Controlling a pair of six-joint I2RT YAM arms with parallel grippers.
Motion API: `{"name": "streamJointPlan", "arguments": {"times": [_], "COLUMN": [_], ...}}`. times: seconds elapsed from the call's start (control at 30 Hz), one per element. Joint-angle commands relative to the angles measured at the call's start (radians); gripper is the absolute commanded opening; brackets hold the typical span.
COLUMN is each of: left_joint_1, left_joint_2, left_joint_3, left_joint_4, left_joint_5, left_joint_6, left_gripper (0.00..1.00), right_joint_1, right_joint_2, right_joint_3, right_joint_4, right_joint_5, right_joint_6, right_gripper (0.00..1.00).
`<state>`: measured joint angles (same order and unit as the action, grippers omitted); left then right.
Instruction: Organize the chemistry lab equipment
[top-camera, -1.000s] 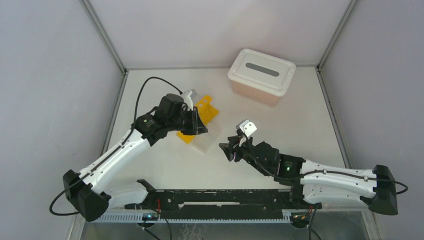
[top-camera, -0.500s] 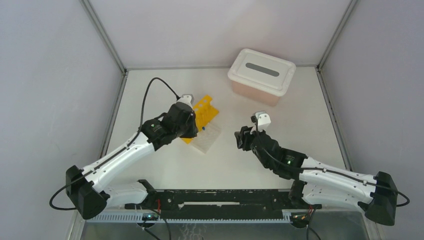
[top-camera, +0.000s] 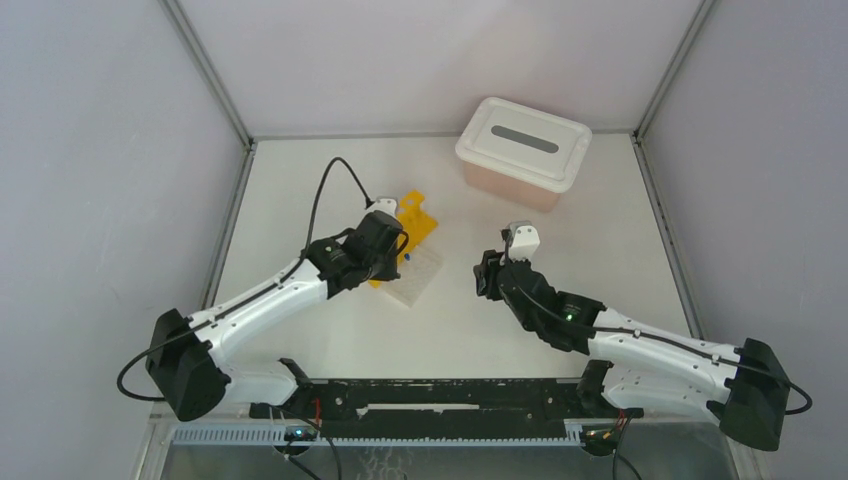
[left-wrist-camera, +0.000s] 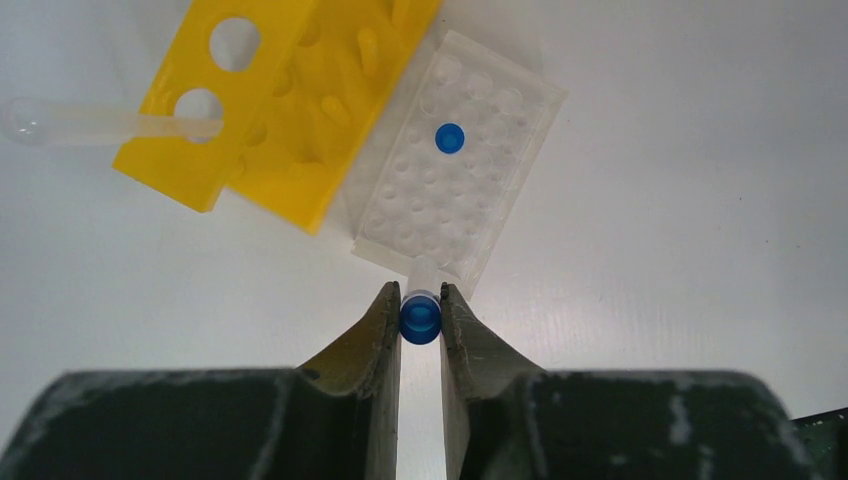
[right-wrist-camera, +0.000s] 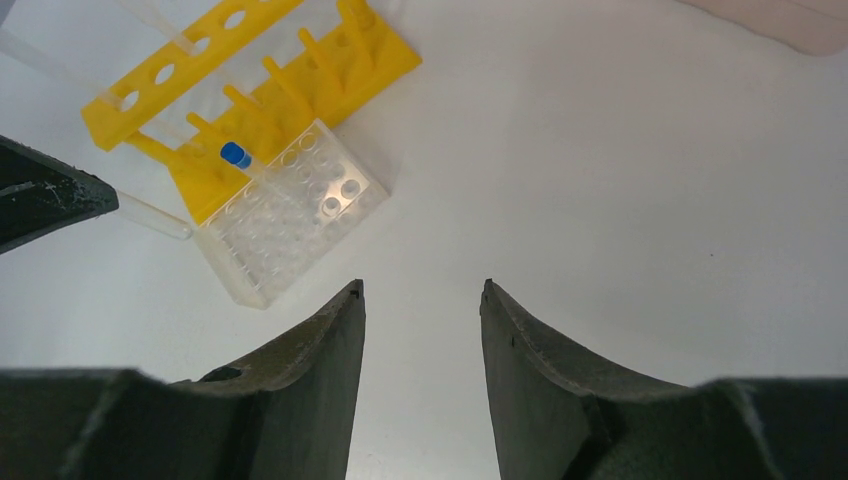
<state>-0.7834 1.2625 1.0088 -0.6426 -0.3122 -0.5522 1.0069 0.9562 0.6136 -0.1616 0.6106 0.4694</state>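
Note:
The yellow tube rack (top-camera: 415, 222) lies on its side, with the clear grid rack (top-camera: 417, 277) against its near right side. My left gripper (left-wrist-camera: 420, 318) is shut on a tiny blue-capped tube (left-wrist-camera: 420, 320), whose clear end reaches the grid rack's (left-wrist-camera: 460, 175) near edge. Another blue-capped tube (left-wrist-camera: 450, 137) stands in the grid rack. A clear dropper (left-wrist-camera: 95, 122) pokes through a hole of the yellow rack (left-wrist-camera: 290, 100). My right gripper (right-wrist-camera: 422, 290) is open and empty, right of both racks (right-wrist-camera: 290, 215). The squeeze bottle is out of view.
The pink tub with its white slotted lid (top-camera: 523, 150) stands at the back right, apart from both arms. Grey walls close the table on the left, back and right.
My right gripper has drawn back to the right, away from the racks. My left wrist has shifted right and nearer, uncovering the yellow rack and the tube standing in the grid rack.

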Motion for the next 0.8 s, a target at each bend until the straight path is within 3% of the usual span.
{"name": "streamJointPlan", "arguments": {"times": [0.0,0.77], "left_joint_1": [-0.010,-0.021], "left_joint_2": [0.011,0.038], "left_joint_3": [-0.038,-0.146], "left_joint_4": [0.068,0.259], "left_joint_5": [-0.034,-0.098], "left_joint_6": [0.014,0.009], "left_gripper": [0.09,0.08], "right_joint_1": [-0.010,-0.046], "right_joint_2": [0.006,0.015], "right_joint_3": [0.000,-0.023], "right_joint_4": [0.017,0.046], "right_joint_5": [-0.009,-0.048], "right_joint_6": [0.019,0.011], "right_gripper": [0.53,0.54]}}
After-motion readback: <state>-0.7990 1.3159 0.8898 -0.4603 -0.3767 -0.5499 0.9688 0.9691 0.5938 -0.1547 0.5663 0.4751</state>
